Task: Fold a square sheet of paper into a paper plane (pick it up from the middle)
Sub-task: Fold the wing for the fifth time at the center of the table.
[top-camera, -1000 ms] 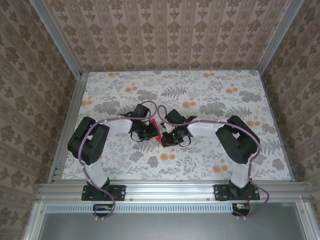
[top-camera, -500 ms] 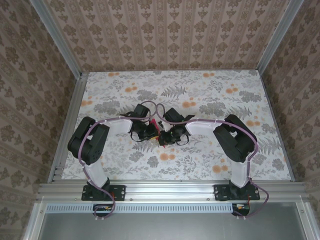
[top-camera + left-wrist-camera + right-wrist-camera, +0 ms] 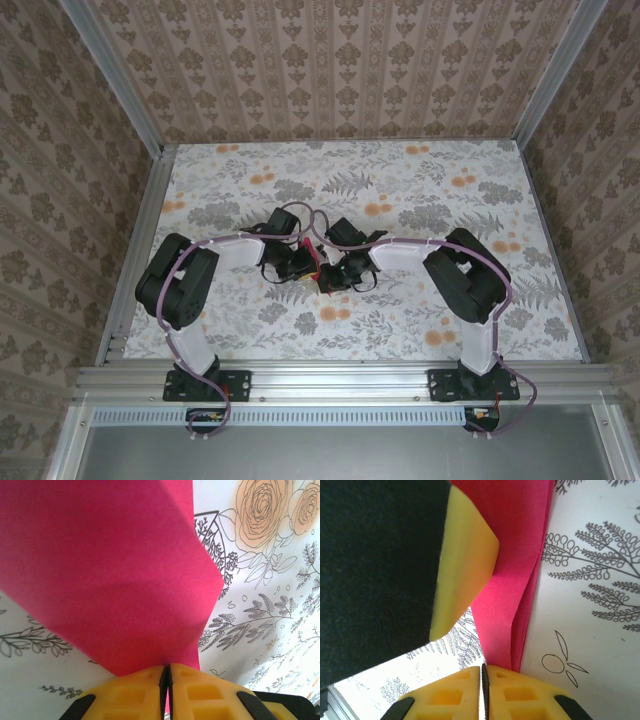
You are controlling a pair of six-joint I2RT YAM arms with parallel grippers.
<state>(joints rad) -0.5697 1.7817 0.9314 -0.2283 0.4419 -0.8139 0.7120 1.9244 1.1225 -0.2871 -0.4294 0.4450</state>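
The magenta-pink sheet of paper (image 3: pixel 100 565) rests folded between my two grippers on the middle of the table (image 3: pixel 400 190). From above, a small pink sliver of the paper (image 3: pixel 318 266) shows between the wrists. My left gripper (image 3: pixel 166 669) is shut on the paper's lower edge. My right gripper (image 3: pixel 483 669) is shut where the paper's folded layers (image 3: pixel 512 580) run down into its jaws. The left gripper's yellow finger (image 3: pixel 465 555) shows close by in the right wrist view. The grippers hide most of the paper, so I cannot tell whether it has a paper plane's shape.
The floral tablecloth (image 3: pixel 430 320) lies under both arms. Aluminium rails (image 3: pixel 135 260) and patterned walls (image 3: pixel 330 70) close off the left, right and back. The arm bases (image 3: pixel 195 380) stand on the front rail.
The right gripper has shifted slightly left, closer to the left gripper. Less of the pink paper shows from above. Both grippers stay shut.
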